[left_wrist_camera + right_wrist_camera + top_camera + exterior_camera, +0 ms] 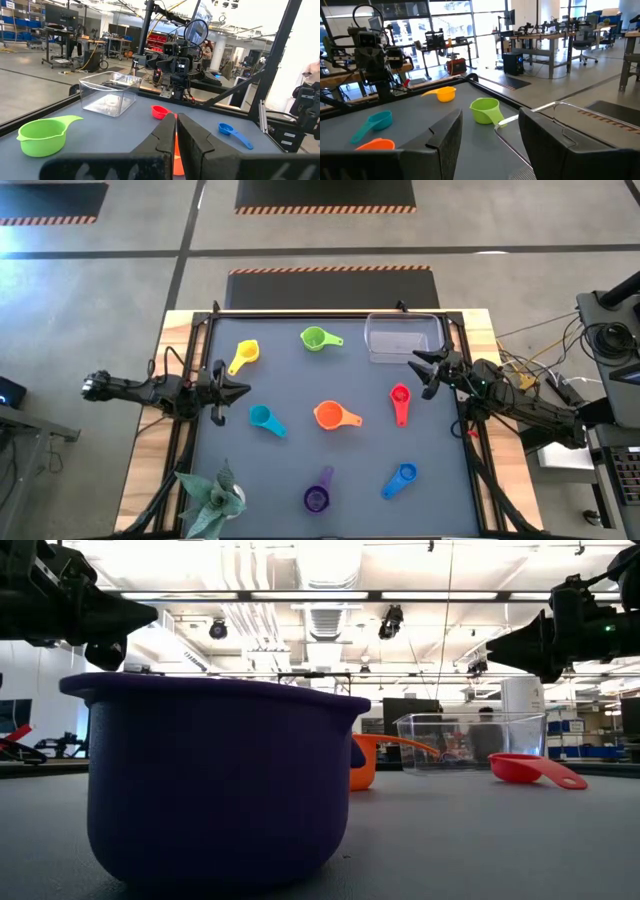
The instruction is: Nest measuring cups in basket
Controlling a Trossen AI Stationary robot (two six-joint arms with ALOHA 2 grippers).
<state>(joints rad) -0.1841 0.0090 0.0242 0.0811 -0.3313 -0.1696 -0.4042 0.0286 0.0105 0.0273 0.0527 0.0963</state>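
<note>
A: Where do the seven cups lie, seen from overhead?

B: All loose on the dark table [290,470], none in the basket [404,337]. The yellow cup [245,355] and green cup [316,338] sit along the far side. The teal cup [263,417], orange cup [331,415] and red cup [400,399] form a middle row. The purple cup [317,495] and blue cup [400,478] are nearest the front edge.

A: And the basket?

B: At the far right corner of the table, upright. Its walls are clear, so its edges are faint from above; what lies on its floor cannot be made out.

A: Left gripper?

B: The left gripper [240,391] hovers at the table's left edge, near the teal cup, fingers [167,140] pressed together and holding nothing. In its wrist view the fingers cover most of the orange cup; only a sliver shows between them.

A: Right gripper?

B: The right gripper [420,365] hangs just in front of the basket, beside the red cup. Its fingers [445,137] stand apart with nothing between them.

A: What does the table-level camera lose?

B: Nearly everything. The purple cup fills the foreground and blocks the left half of the table. Only part of the orange cup, the basket and the red cup show past it. Both arms are cut off at the top corners.

A: Anything else on the table?

B: A small potted plant [212,498] at the front left corner.
</note>
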